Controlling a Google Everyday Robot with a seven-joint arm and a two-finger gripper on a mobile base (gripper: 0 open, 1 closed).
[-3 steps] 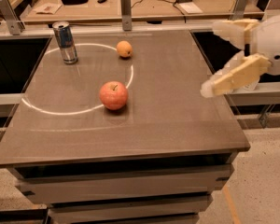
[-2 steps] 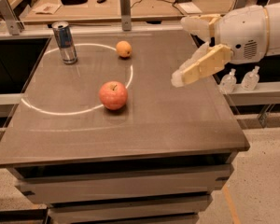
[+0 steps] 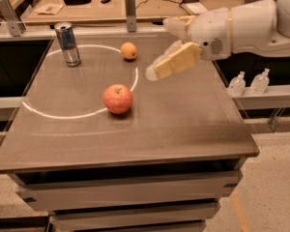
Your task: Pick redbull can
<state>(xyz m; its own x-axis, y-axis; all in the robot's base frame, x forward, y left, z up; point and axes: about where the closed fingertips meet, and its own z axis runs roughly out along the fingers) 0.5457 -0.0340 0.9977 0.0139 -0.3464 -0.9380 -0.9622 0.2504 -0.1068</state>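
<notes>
Camera view, tool (image 3: 158, 48) hovering above the tabletop (image 3: 183, 124) right of centre, fingers spread wide, holding and touching nothing, redbull can (image 3: 67, 43) upright at far left corner, well apart from the tool, red apple (image 3: 118, 98) and small orange fruit (image 3: 129, 50) between

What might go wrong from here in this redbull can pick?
1. The small orange fruit lies roughly between the gripper, hovering jaws apart over the middle of the table, and the redbull can; a straight sweep may knock it.
2. The can is tall, slim and near the table's far-left edge; a glancing touch may tip it or push it off.
</notes>
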